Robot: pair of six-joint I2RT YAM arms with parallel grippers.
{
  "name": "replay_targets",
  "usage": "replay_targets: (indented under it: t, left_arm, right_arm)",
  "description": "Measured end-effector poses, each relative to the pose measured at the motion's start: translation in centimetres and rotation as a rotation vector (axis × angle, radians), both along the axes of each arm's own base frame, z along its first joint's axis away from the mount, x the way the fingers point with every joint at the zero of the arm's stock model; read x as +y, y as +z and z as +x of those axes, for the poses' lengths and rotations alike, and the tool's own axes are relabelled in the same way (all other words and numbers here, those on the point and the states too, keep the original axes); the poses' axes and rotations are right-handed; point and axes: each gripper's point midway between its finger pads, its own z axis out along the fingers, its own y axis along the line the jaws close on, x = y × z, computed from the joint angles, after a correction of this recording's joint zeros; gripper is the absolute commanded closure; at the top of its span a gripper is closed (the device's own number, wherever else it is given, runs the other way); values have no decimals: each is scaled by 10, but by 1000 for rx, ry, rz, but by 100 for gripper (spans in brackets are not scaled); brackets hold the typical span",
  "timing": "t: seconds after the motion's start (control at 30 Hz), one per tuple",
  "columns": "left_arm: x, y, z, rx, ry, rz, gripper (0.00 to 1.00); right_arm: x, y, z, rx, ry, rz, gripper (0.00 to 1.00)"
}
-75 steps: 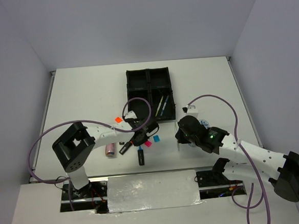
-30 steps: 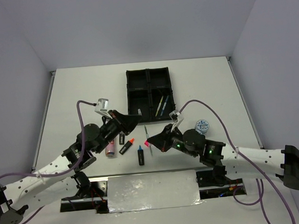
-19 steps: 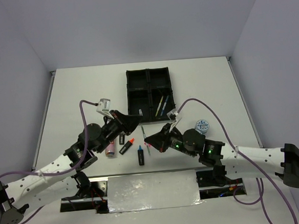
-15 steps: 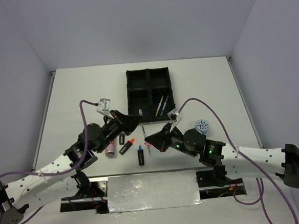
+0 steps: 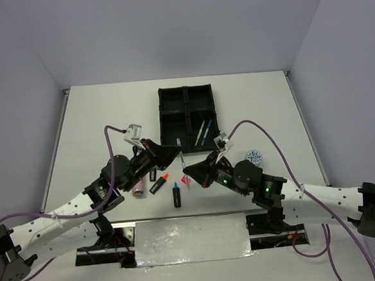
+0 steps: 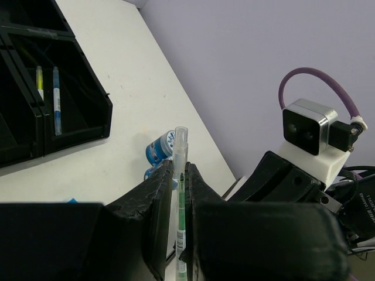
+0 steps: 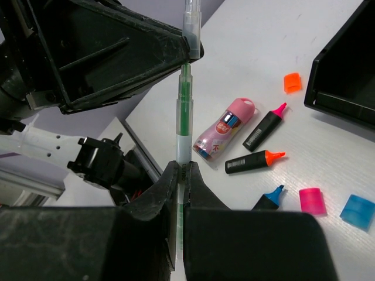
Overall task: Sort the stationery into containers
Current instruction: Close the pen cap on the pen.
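Gripping one pen [image 7: 183,120], three highlighters [image 7: 253,162] loose

Two arms, white tube links with black joint housings: left arm [image 5: 51,217], right arm [image 5: 320,202]. A purple cable [image 5: 113,129] loops off each. Black wedge-shaped left pincer [image 5: 176,152] and right pincer [image 5: 186,173]. Silver-white boxy wrist camera [image 6: 307,126]. Green light [image 5: 266,188] on right arm.

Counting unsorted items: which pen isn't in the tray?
The green pen, gripped in mid-air by left claw and right claw; the yellow pen and blue pen lie in the tray.
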Motion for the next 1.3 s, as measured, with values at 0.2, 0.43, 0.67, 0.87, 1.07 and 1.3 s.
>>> replay_targets:
  t: [0.2, 0.43, 0.67, 0.87, 1.07, 1.3]
  left_arm:
    - [-3, 1, -1, -5, -16, -6, 100]
    - [-6, -2, -1, 0, -24, -7, 100]
    - [-11, -4, -3, 1, -50, -12, 100]
    - [-14, 1, -5, 3, -70, -43, 100]
    - [-13, 12, -2, -22, -61, -76, 100]
    - [-9, 33, 4, -98, -43, -71, 88]
  right_arm:
    - [-3, -5, 3, 7, -24, -23, 100]
    - [-5, -4, 6, 6, -42, -31, 100]
    - [-9, 3, 10, -11, -65, -35, 100]
    - [-11, 11, 14, -42, -91, -31, 100]
    - [-9, 22, 24, -113, -127, -74, 100]
    - [-6, 40, 34, -216, -148, -134, 100]
